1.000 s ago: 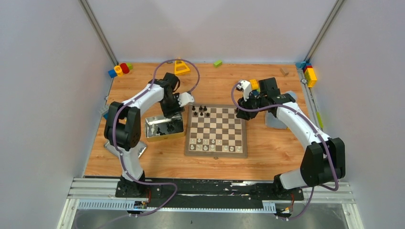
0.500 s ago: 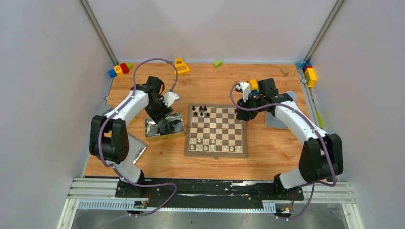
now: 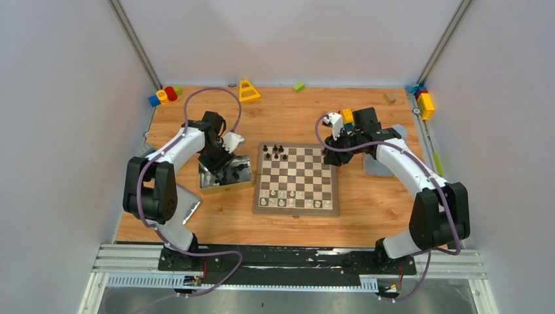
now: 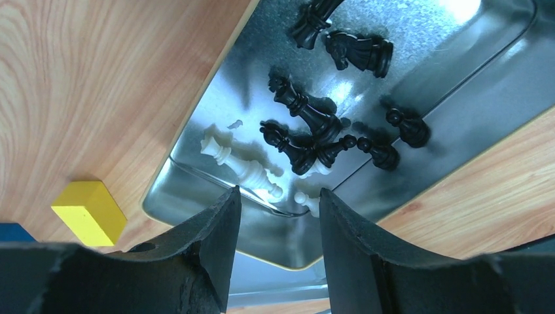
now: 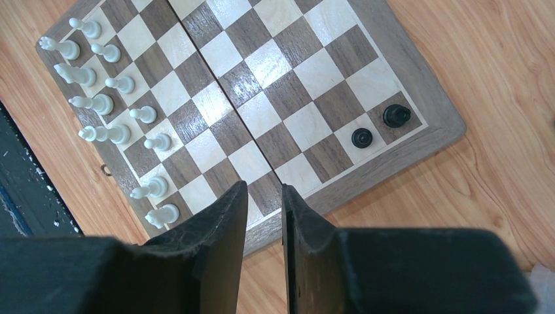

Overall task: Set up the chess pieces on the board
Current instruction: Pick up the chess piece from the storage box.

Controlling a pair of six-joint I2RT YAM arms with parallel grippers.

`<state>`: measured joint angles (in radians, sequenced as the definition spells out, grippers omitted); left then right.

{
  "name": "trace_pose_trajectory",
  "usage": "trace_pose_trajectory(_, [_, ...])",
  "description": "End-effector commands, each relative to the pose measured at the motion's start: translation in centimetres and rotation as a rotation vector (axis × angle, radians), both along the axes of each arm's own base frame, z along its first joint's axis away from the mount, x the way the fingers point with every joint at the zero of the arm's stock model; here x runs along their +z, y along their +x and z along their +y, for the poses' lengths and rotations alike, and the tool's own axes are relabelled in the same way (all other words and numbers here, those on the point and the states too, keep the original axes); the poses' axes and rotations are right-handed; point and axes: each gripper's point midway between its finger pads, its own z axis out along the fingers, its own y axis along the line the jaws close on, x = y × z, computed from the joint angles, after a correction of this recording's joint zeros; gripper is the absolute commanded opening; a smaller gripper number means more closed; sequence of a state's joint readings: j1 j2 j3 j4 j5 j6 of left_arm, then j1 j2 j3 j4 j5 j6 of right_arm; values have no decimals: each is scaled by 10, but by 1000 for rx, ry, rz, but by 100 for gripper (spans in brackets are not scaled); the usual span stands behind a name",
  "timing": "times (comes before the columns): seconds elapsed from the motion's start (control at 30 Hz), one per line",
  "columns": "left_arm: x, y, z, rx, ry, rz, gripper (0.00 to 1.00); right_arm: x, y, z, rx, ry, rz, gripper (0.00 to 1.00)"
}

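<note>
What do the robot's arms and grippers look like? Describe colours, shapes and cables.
The left arm and right arm are built of rounded white links and bulky black joints, each trailing a purple cable that loops free near the wrist. The left gripper and right gripper each have two matt black fingers, broad at the base and narrower at the tips.

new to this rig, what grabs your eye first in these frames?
The board sits mid-table, half set: white pieces line its near edge, and only a few black pieces stand at its two far corners. Left of it, a silver tin holds loose pieces, with the left gripper above it, jaws open. The right gripper hangs by the board's far-right corner, jaws barely apart, empty.
</note>
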<state>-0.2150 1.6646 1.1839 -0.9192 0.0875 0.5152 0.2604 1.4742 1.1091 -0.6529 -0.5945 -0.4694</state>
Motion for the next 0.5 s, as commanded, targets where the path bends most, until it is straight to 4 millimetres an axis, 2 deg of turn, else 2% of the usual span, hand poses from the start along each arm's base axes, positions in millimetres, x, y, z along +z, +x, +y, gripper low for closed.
trace_pose_trajectory(0.0, [-10, 4, 5, 43, 32, -4, 56, -5, 3, 2, 18, 10, -4, 27])
trace_pose_trajectory(0.47, [-28, 5, 20, 60, 125, 29, 54, -10, 1, 3, 25, 8, 21, 27])
